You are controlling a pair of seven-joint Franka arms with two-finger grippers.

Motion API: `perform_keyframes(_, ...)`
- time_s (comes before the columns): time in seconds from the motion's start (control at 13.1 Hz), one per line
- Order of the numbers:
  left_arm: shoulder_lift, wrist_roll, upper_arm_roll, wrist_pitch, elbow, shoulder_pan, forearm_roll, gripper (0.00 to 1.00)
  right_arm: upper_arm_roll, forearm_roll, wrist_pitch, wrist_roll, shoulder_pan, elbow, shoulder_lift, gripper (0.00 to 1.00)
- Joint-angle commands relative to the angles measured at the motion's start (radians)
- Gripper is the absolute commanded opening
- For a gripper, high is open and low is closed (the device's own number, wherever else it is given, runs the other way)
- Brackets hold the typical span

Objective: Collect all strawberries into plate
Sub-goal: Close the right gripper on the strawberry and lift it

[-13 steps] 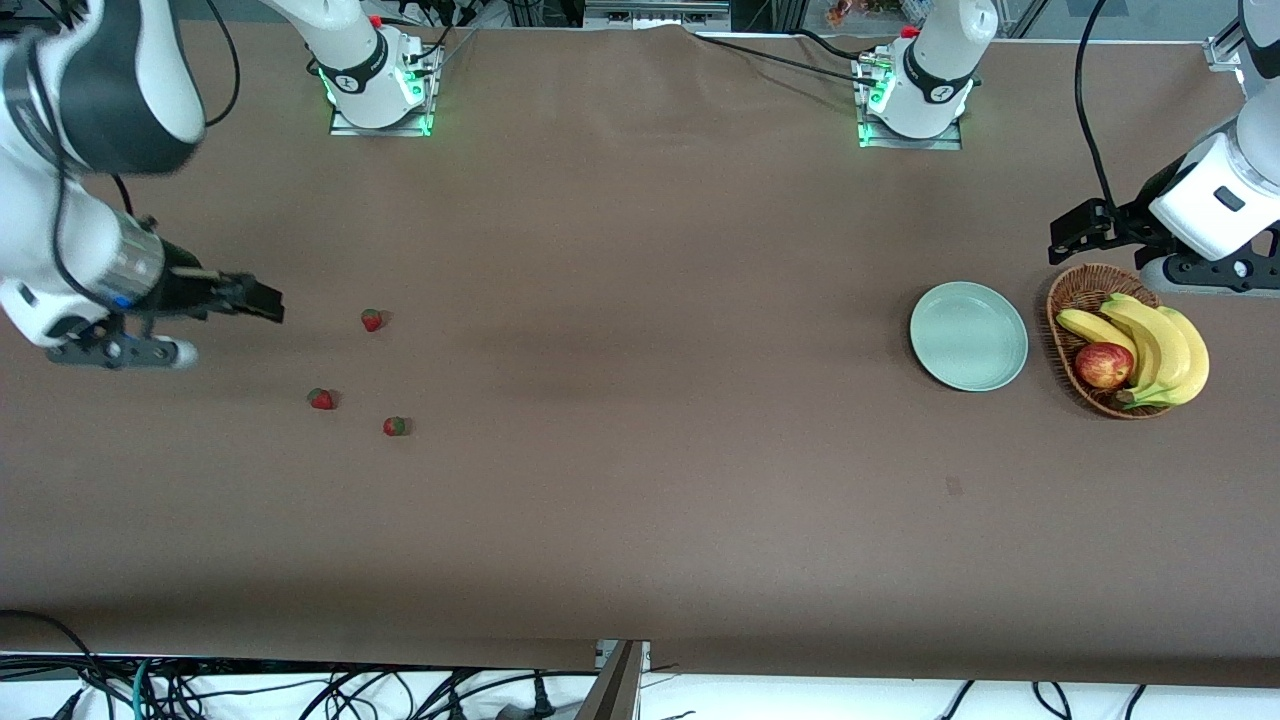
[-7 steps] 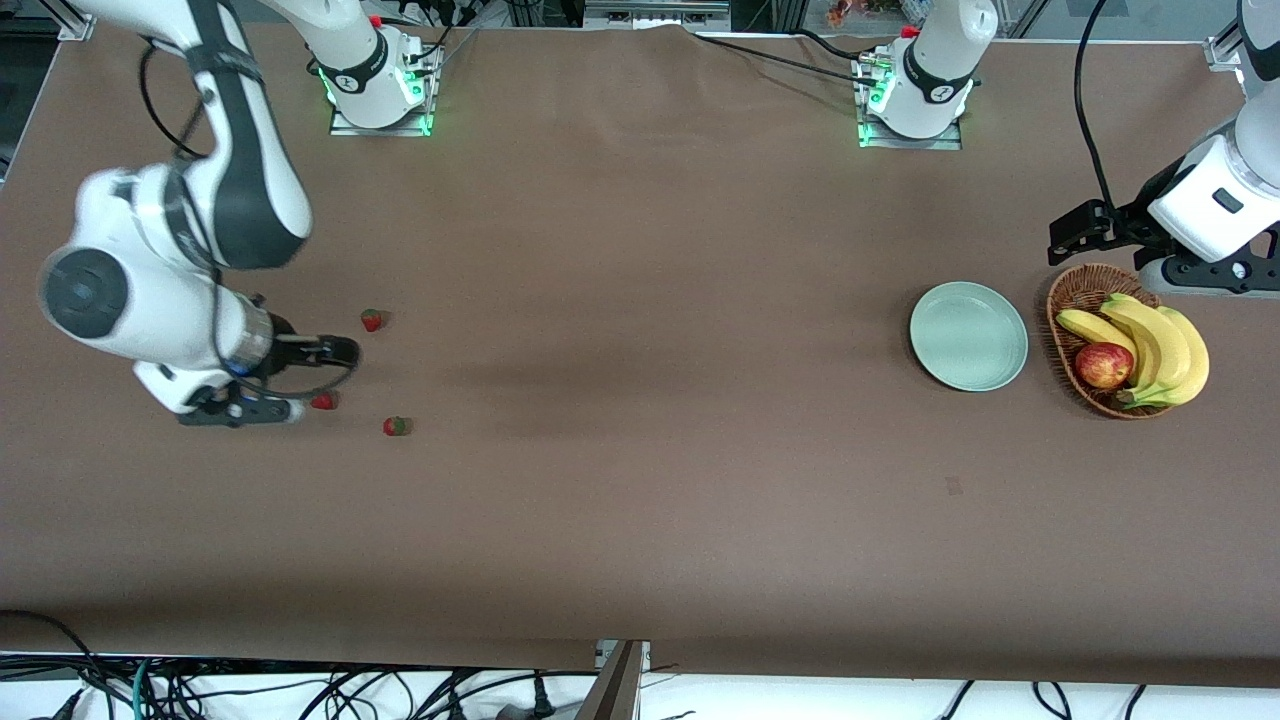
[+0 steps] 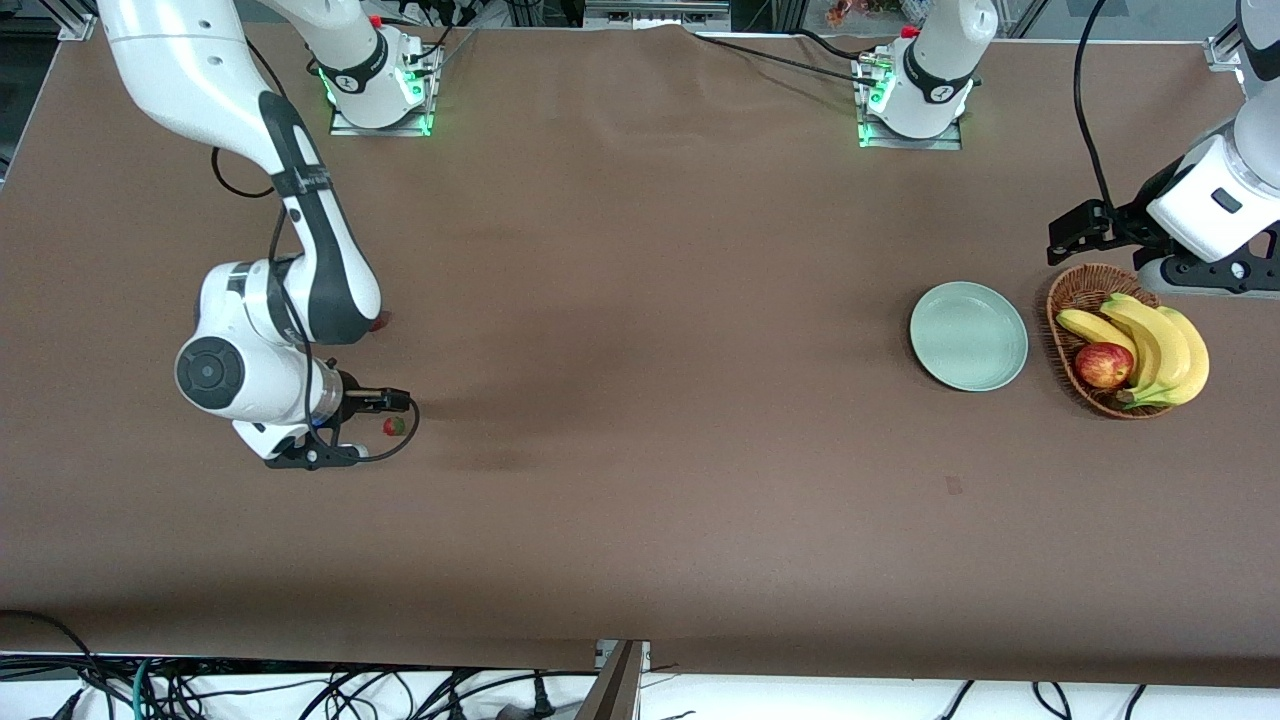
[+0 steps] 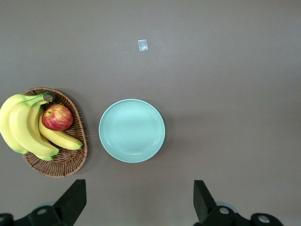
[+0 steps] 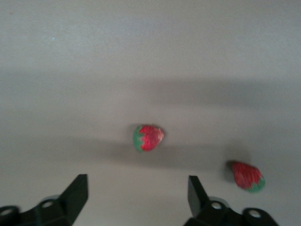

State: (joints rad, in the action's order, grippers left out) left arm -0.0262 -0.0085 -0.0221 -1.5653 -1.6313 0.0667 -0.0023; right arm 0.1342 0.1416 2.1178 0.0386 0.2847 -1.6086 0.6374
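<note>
One strawberry point(image 3: 393, 426) lies on the brown table at the right arm's end. A second strawberry point(image 3: 382, 322) peeks out beside the right arm's elbow, and the arm hides the third. My right gripper point(image 3: 396, 402) is open and empty, low over the table beside the first strawberry. The right wrist view shows one strawberry point(image 5: 148, 138) just ahead of the open right gripper point(image 5: 137, 190) and another strawberry point(image 5: 248, 176) off to one side. The mint-green plate point(image 3: 968, 335) is empty at the left arm's end. My left gripper point(image 3: 1075, 233) waits open above the table by the plate point(image 4: 131, 130).
A wicker basket point(image 3: 1063, 312) with bananas point(image 3: 1160, 345) and a red-yellow apple point(image 3: 1103, 364) stands beside the plate, toward the left arm's end. It also shows in the left wrist view point(image 4: 66, 162). A small pale mark point(image 4: 143, 45) lies on the cloth.
The right arm has swung in from the table's end, over the strawberries and toward the front camera, and now covers one of them. The left arm has not moved.
</note>
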Motion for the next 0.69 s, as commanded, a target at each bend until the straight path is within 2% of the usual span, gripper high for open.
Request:
perform_keyframes(0.0, 0.003, 0.009, -0.004, 0.001, 0.002, 0.004, -0.013, 1.0, 0.001, 0.018, 0.053, -0.036, -0.004, 0.012, 0.04, 0.82)
perform_keyframes(0.23, 0.003, 0.009, -0.002, 0.001, 0.002, 0.004, -0.013, 1.0, 0.001, 0.021, 0.091, -0.037, -0.006, 0.012, 0.074, 0.66)
perform_keyframes(0.46, 0.003, 0.009, -0.002, 0.001, 0.002, 0.004, -0.013, 1.0, 0.001, 0.023, 0.134, -0.036, -0.006, 0.013, 0.1, 0.63)
perform_keyframes(0.61, 0.005, 0.007, -0.001, 0.001, 0.004, 0.005, -0.013, 1.0, 0.001, 0.024, 0.139, -0.036, -0.006, 0.013, 0.105, 0.56)
